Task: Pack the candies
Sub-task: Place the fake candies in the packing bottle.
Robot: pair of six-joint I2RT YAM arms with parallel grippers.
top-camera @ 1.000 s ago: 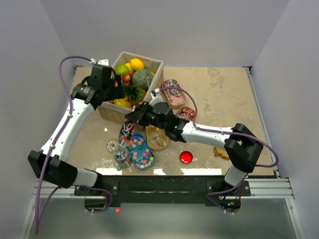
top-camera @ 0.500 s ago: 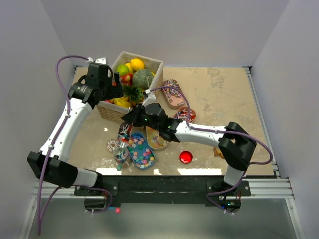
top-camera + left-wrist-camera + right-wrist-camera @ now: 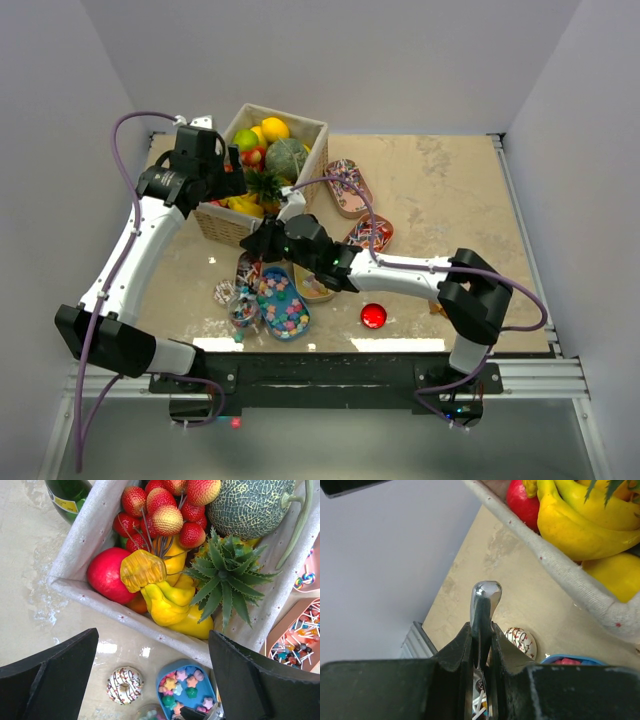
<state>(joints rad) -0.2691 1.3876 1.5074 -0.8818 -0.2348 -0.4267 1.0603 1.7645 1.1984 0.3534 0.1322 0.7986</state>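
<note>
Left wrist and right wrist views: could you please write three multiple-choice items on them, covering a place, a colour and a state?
1. Where is the doughnut? A on the fruit; B on the table, outside the basket; C in a claw.
2. The tray holding pastel candies is: A blue; B white; C black.
3. The right claw is: A wide open; B shut on a metal utensil; C shut on a banana.
Answers: B, it lies on bare table; A, its rim is blue; B, the utensil is pinched in it.
</note>
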